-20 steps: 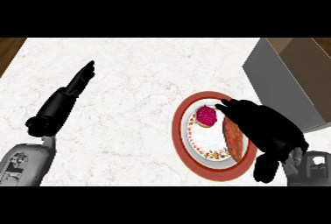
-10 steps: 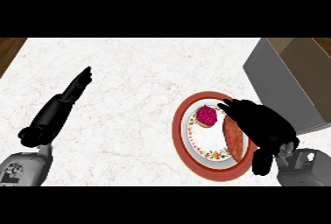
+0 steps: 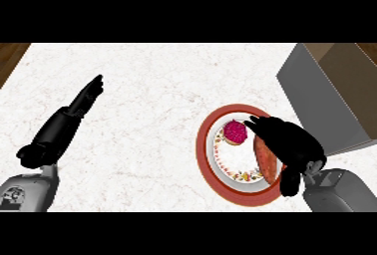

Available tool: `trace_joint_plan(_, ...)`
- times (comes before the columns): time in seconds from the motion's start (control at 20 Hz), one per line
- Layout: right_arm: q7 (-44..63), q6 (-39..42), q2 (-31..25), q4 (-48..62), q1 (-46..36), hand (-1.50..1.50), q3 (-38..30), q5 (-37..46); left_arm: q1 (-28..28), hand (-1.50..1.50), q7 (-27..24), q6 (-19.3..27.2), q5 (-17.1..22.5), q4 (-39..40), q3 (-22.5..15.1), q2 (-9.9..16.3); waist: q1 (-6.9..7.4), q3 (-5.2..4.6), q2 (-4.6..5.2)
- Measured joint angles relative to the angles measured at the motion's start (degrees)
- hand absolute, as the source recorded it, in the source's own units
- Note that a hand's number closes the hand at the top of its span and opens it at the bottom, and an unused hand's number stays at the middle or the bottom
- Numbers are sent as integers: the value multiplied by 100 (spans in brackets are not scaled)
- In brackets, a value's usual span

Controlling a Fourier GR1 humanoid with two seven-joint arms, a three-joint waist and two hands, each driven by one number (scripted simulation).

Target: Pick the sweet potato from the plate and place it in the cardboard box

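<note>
Now curling the right hand [image 3: 288,145] round the sweet potato [image 3: 267,158], lying on the red-rimmed plate [image 3: 210,164] beside a pink-topped pastry [image 3: 235,132]. Resting the left hand [image 3: 68,119] open at the left. Standing just right of the plate: cardboard box [image 3: 324,94], inside hidden.

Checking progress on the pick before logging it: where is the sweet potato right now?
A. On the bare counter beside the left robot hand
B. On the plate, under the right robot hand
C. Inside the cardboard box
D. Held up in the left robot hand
B: the sweet potato lies on the red-rimmed plate, with the right robot hand over it; the cardboard box stands apart at the right.
</note>
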Motion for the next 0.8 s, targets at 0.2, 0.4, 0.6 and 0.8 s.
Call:
trace_joint_plan(0.2, -232, -135, 23, 309, 22, -150, -79, 370, -4, 0, 52, -20, -101, -42, 11, -112, -1, 0, 1)
trace_joint_plan(0.4, -370, -169, 207, 502, 62, -150, -145, 644, -25, 0, 97, -97, -148, -60, 66, -200, -4, 0, 1)
trace_joint_plan(0.6, -752, -157, 207, 698, 110, 150, -314, 746, 116, 0, 30, -181, -202, -151, 132, -227, -1, 1, 1)
trace_joint_plan(0.8, -1328, -512, 192, 960, 124, 150, -159, 996, 61, 0, -89, -142, -333, 15, 113, -326, -1, -7, -2)
